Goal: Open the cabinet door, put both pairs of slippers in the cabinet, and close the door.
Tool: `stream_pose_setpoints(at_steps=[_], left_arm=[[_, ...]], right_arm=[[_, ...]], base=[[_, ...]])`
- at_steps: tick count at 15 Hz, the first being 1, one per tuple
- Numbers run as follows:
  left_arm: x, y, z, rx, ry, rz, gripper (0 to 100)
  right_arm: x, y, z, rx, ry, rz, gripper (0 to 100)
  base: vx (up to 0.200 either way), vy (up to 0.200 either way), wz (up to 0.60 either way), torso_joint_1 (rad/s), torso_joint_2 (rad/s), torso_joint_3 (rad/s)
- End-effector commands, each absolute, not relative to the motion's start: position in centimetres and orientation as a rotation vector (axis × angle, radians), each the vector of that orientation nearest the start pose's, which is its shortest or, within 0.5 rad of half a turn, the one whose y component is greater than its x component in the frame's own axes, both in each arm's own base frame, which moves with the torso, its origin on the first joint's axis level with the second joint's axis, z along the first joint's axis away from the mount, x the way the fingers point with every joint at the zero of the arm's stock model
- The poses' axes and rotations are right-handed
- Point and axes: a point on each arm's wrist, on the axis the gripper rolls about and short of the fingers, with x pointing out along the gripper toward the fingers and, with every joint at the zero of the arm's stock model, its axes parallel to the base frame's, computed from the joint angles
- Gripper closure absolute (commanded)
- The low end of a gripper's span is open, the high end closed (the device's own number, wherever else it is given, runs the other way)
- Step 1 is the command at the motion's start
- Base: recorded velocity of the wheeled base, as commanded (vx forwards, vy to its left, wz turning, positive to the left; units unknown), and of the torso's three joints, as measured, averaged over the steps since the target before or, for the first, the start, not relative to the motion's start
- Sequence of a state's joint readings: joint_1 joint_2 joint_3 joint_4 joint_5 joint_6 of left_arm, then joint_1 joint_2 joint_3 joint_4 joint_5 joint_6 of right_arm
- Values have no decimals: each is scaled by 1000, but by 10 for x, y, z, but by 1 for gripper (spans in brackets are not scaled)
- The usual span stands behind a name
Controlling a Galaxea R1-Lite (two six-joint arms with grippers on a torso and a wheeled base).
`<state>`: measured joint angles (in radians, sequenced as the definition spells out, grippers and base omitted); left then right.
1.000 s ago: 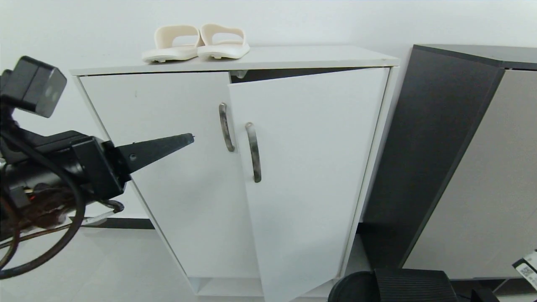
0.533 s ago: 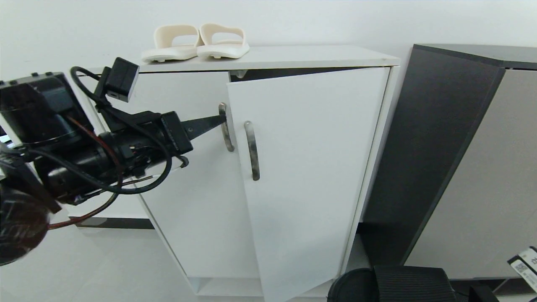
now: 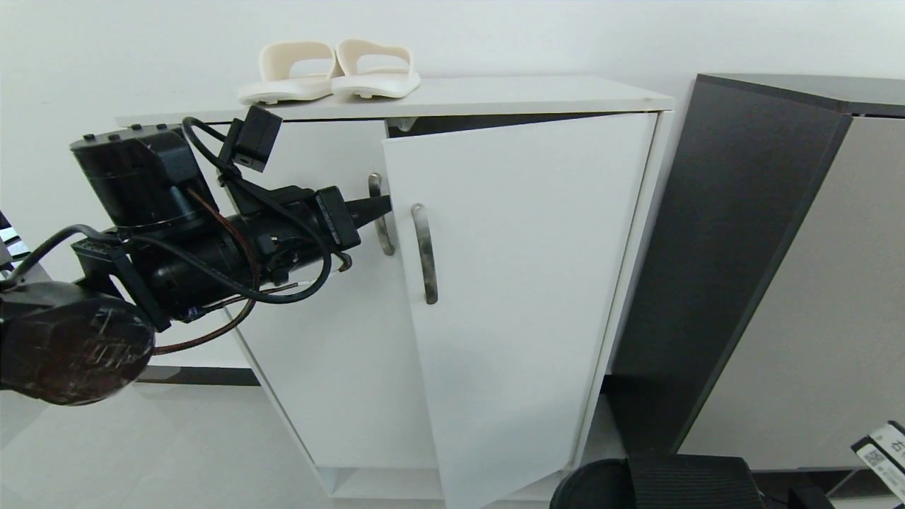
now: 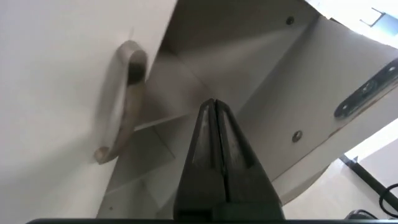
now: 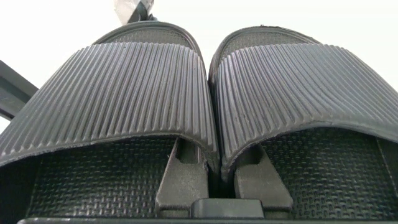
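The white cabinet (image 3: 509, 95) has its right door (image 3: 523, 283) ajar and its left door (image 3: 332, 339) shut. My left gripper (image 3: 382, 206) is shut, with its tips in the gap between the doors, beside the left door's handle (image 3: 382, 230). In the left wrist view the gripper (image 4: 214, 107) points into the cabinet's inside past a metal handle (image 4: 121, 106). A cream pair of slippers (image 3: 331, 71) lies on the cabinet top. My right gripper (image 5: 221, 177) is shut on the black pair of slippers (image 5: 205, 87), low by the cabinet's right foot (image 3: 657, 484).
A dark grey cabinet (image 3: 778, 247) stands close on the right of the white one. A white wall runs behind both. Pale floor (image 3: 177, 452) lies open to the left and in front. The right door's handle (image 3: 424, 254) hangs just right of the gap.
My left arm has swung right and forward, carrying its shut tips from in front of the left door into the gap between the doors. The black slippers barely moved.
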<state>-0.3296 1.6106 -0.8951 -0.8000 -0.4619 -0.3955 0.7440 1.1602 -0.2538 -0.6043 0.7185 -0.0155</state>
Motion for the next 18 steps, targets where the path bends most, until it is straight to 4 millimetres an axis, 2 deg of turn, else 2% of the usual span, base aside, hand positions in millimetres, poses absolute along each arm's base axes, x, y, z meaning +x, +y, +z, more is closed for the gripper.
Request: stream_pose_setpoints(at_steps=[1, 3, 6, 7, 11, 14, 15, 16, 18], left_arm=[[270, -126, 248, -370, 93, -864, 100], [254, -138, 250, -368, 97, -915, 100], [211, -141, 262, -370, 71, -997, 100], [206, -140, 261, -368, 75, -1005, 100], [213, -138, 252, -368, 105, -981, 100], [213, -124, 257, -365, 71, -927, 100], [211, -117, 256, -362, 65, -905, 100], [205, -109, 255, -350, 51, -868, 100], [194, -99, 246, -312, 43, -682, 100]], right_arm=[[88, 106, 153, -19, 325, 1478, 100], [83, 105, 151, -24, 331, 1502, 100], [67, 99, 146, -32, 319, 1562, 100], [67, 99, 146, -33, 321, 1563, 100], [67, 99, 145, -33, 326, 1563, 100], [67, 100, 144, -34, 331, 1561, 100], [72, 104, 144, -35, 348, 1549, 100], [84, 115, 149, -41, 359, 1477, 100], [110, 137, 160, 28, 414, 1207, 100]], base=[[-200, 0, 0, 17, 7, -2], [-200, 0, 0, 0, 0, 0], [-200, 0, 0, 1, 2, 4], [-200, 0, 0, 2, -2, -2], [-200, 0, 0, 1, 2, 2], [-200, 0, 0, 1, 7, 1], [0, 0, 0, 0, 0, 0], [0, 0, 0, 0, 0, 0], [0, 0, 0, 0, 0, 0]])
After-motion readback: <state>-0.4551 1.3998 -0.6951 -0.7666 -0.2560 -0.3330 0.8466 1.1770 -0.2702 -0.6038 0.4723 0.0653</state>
